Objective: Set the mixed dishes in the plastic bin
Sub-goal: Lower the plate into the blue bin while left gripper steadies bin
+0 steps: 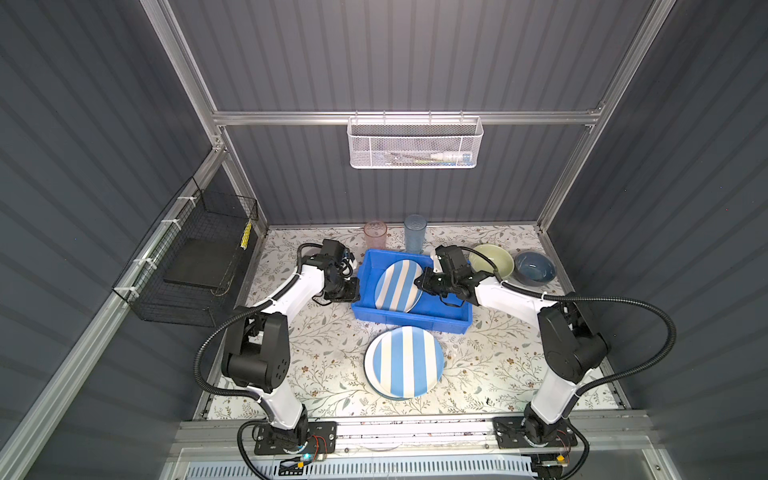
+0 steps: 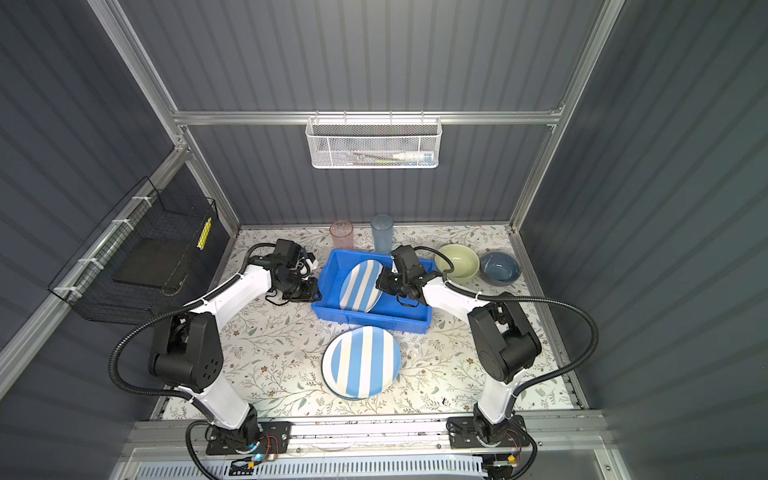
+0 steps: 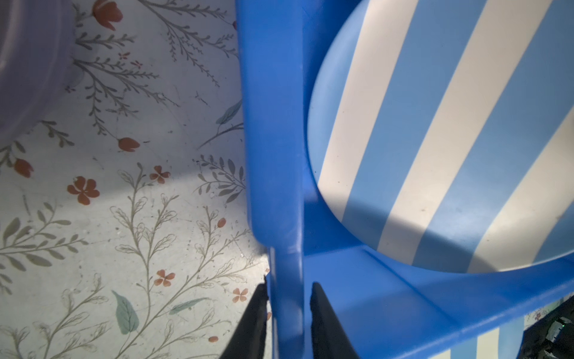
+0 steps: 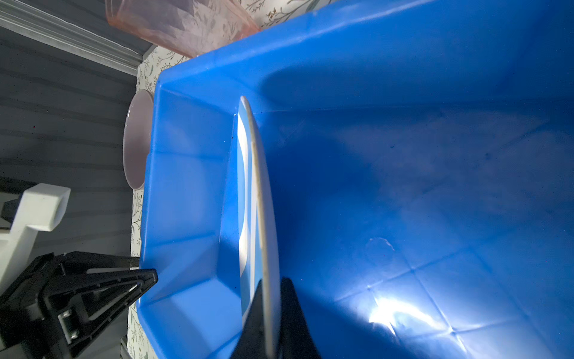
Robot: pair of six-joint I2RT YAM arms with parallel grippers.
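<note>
The blue plastic bin stands mid-table. A blue-white striped plate leans tilted inside it, and my right gripper is shut on its right rim. My left gripper straddles the bin's left wall: the outer finger touches the rim and the inner one stands a sliver off. More plates, the top one striped, are stacked in front of the bin. Behind it stand a pink tumbler and a blue tumbler. To the right sit a pale-green bowl and a dark-blue bowl. A lilac bowl sits left of the bin, under the left arm.
A white mesh basket hangs on the back wall. A black wire basket is fixed to the left wall. The floral table ends at metal rails on each side.
</note>
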